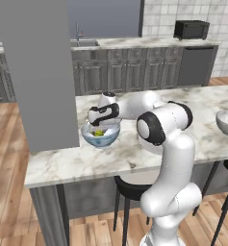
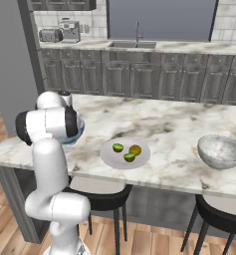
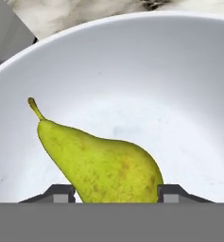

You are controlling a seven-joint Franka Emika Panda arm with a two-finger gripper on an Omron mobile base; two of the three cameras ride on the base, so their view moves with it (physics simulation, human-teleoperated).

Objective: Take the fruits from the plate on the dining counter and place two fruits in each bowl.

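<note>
My gripper (image 3: 117, 194) reaches down into the glossy pale blue-white bowl (image 1: 109, 140), shut on the yellow-green pear (image 3: 99, 163), its dark fingertips (image 3: 61, 194) pressed on both sides. In the left base view the pear (image 1: 99, 132) shows low inside the bowl under the hand (image 1: 100, 115). On the dining counter (image 2: 164, 119) the flat plate (image 2: 109, 155) holds two lime-green fruits (image 2: 118, 147) (image 2: 129, 157) and a yellow-brown one (image 2: 135, 149). The greyish white bowl (image 2: 220, 152) stands to the right with no fruit showing in it.
A grey pillar (image 1: 38, 72) rises at the counter's left end, close to the blue bowl. Black stools (image 2: 104, 196) stand under the near edge. Dark grey cabinets with a sink (image 2: 134, 44) line the back wall.
</note>
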